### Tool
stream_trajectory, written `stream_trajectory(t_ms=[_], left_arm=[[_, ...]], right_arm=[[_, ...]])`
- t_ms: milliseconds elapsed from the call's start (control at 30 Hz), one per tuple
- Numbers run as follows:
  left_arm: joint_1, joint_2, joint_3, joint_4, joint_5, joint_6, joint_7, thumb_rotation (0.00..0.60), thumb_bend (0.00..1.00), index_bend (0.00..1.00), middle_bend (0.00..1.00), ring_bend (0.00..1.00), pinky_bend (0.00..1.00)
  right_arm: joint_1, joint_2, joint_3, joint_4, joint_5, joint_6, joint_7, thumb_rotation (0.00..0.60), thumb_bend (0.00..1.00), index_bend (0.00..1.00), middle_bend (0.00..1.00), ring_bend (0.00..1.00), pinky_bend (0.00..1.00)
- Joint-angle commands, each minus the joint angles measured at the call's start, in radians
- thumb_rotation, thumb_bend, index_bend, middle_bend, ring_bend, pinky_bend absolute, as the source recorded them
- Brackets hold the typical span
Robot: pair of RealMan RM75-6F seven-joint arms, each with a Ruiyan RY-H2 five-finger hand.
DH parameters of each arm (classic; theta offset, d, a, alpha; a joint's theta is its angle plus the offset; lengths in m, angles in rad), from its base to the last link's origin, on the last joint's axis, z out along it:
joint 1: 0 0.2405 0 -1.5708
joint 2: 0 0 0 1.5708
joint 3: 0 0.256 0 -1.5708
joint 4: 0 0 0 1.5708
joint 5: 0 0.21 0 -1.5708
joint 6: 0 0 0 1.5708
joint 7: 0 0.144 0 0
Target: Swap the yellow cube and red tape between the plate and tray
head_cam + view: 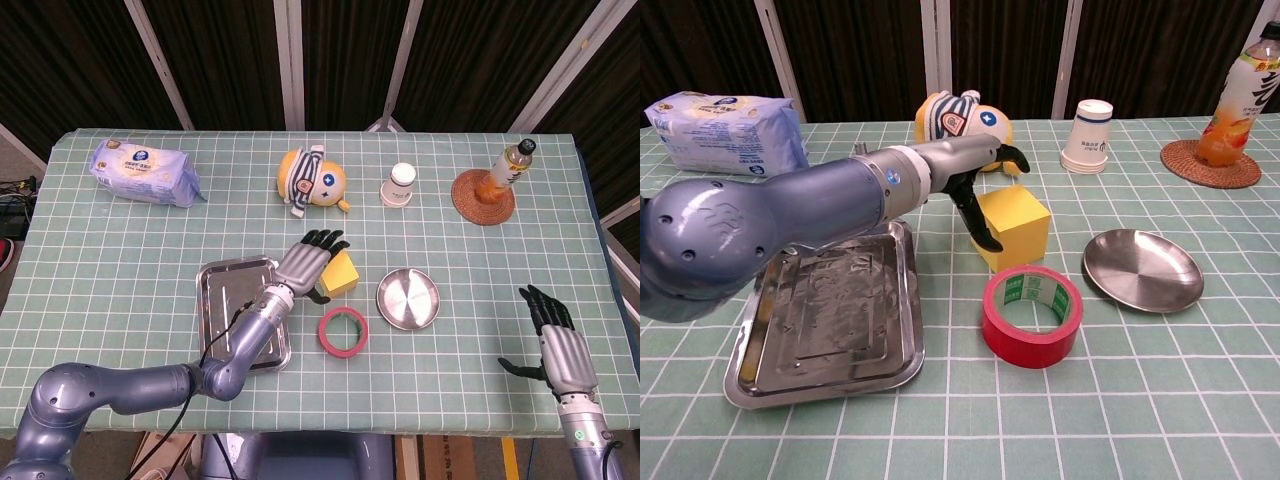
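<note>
The yellow cube [343, 272] [1017, 224] stands on the table between the steel tray [222, 300] [830, 320] and the round steel plate [408, 298] [1143, 270]. The red tape [343, 331] [1033, 315] lies flat on the table just in front of the cube. Both tray and plate hold nothing. My left hand [305, 262] [965, 165] is at the cube's left side, thumb down along its left face and fingers reaching past its far top edge; it does not grip the cube. My right hand [560, 345] hovers open near the front right edge.
Along the back stand a tissue pack [143, 171], a plush toy [313, 180], an upturned paper cup [399, 185] and a drink bottle [506, 168] on a woven coaster. My left forearm lies over the tray's right side.
</note>
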Motion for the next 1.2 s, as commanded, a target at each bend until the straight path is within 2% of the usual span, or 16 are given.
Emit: stream_trajectory(t_ms=[33, 200, 400, 600, 700, 933, 1067, 1200], left_arm=[[-0.010, -0.033, 0.000, 0.049, 0.028, -0.032, -0.051, 0.600, 0.00, 0.14, 0.00, 0.00, 0.00], [-0.019, -0.070, -0.001, 0.092, 0.062, -0.047, -0.103, 0.600, 0.00, 0.14, 0.00, 0.00, 0.03], [-0.025, -0.092, 0.009, 0.116, 0.116, -0.033, -0.126, 0.600, 0.03, 0.18, 0.04, 0.01, 0.20], [-0.020, -0.088, 0.027, 0.126, 0.130, 0.000, -0.076, 0.600, 0.17, 0.26, 0.21, 0.20, 0.39], [-0.017, -0.079, 0.030, 0.112, 0.113, 0.014, -0.037, 0.600, 0.20, 0.31, 0.26, 0.25, 0.42], [-0.010, -0.049, 0.018, 0.049, 0.079, 0.051, 0.029, 0.600, 0.36, 0.38, 0.37, 0.31, 0.47], [0.002, -0.013, 0.001, -0.015, 0.120, 0.099, 0.014, 0.600, 0.36, 0.39, 0.35, 0.31, 0.46], [0.036, 0.086, -0.016, -0.169, 0.151, 0.145, 0.009, 0.600, 0.35, 0.36, 0.32, 0.31, 0.45]], right_arm=[[0.000, -0.004, 0.001, 0.000, 0.000, 0.001, -0.001, 0.600, 0.08, 0.00, 0.00, 0.00, 0.00], [0.001, -0.008, 0.002, 0.004, 0.001, -0.002, -0.003, 0.600, 0.08, 0.00, 0.00, 0.00, 0.00], [-0.002, -0.006, 0.005, 0.005, -0.001, 0.004, 0.007, 0.600, 0.08, 0.00, 0.00, 0.01, 0.00], [-0.002, -0.001, 0.001, 0.005, -0.008, -0.001, 0.025, 0.600, 0.08, 0.00, 0.00, 0.01, 0.00], [-0.003, 0.001, 0.001, 0.003, -0.012, 0.000, 0.029, 0.600, 0.08, 0.00, 0.00, 0.01, 0.00], [-0.005, 0.005, 0.002, 0.003, -0.014, 0.002, 0.045, 0.600, 0.08, 0.00, 0.00, 0.02, 0.00], [-0.006, 0.002, 0.004, 0.008, -0.016, 0.005, 0.051, 0.600, 0.08, 0.00, 0.00, 0.02, 0.00], [-0.007, 0.003, 0.004, 0.011, -0.016, 0.005, 0.059, 0.600, 0.08, 0.00, 0.00, 0.02, 0.00]])
